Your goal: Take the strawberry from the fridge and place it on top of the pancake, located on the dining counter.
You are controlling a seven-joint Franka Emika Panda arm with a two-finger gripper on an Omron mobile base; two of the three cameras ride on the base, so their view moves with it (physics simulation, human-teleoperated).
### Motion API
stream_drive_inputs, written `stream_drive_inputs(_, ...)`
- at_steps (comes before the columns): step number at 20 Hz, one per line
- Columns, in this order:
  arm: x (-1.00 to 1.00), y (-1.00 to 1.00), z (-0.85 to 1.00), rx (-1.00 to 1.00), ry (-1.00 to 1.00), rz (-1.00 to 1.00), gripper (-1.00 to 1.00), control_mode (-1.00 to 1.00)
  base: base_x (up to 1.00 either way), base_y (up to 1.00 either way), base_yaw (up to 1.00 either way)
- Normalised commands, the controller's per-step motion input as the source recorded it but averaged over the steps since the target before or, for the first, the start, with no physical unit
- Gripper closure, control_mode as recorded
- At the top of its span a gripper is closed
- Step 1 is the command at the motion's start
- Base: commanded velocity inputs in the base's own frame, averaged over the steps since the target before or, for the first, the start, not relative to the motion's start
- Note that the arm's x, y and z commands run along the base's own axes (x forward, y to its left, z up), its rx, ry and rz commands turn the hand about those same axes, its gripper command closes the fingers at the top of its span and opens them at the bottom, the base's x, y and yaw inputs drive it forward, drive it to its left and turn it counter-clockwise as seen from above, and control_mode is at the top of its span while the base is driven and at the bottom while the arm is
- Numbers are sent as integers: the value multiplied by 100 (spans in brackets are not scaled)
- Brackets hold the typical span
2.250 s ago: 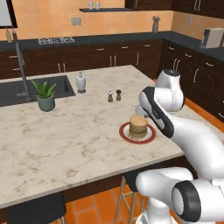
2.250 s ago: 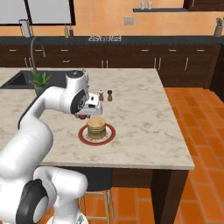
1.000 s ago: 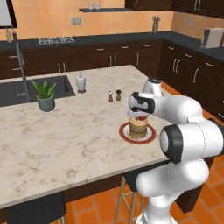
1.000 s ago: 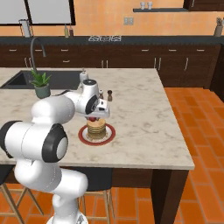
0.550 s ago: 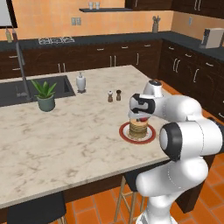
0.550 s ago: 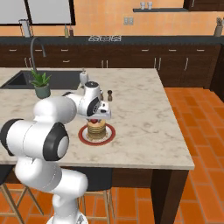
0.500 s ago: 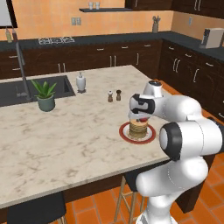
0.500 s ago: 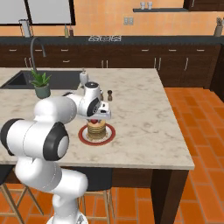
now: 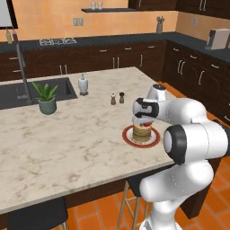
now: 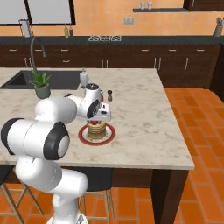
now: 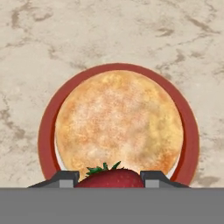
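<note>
I count 1 strawberry (image 11: 111, 178) gripped between my 2 fingers (image 11: 65, 179), directly above 1 pancake (image 11: 119, 124) stack on the worktop (image 9: 67, 148). Base views add 2 shakers (image 9: 117, 98) and 1 plant (image 9: 46, 97).

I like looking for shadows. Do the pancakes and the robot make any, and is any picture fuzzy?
Hand view: sharp and evenly lit; the pancake and strawberry show no clear shadow, no glare. Left base view: soft, slightly blurry; a faint dark patch beside the plate on the dining counter. Right base view: also soft; the gripper hangs over the stack, its shadow too faint to tell.
</note>
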Motion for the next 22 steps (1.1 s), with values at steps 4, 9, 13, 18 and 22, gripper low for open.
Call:
stream_drive_inputs(4, 31, 3, 22, 0, -4, 3, 100, -100, 0, 0, 0)
stream_drive_inputs(9, 24, 0, -2, 0, -3, 5, 100, -100, 0, 0, 0)
stream_drive_inputs(13, 6, 0, -22, 0, -5, 4, 100, -100, 0, 0, 0)
stream_drive_inputs(18, 0, 0, -34, 0, -3, 4, 100, -100, 0, 0, 0)
stream_drive_inputs(22, -1, 0, -33, 0, -1, 2, 100, -100, 0, 0, 0)
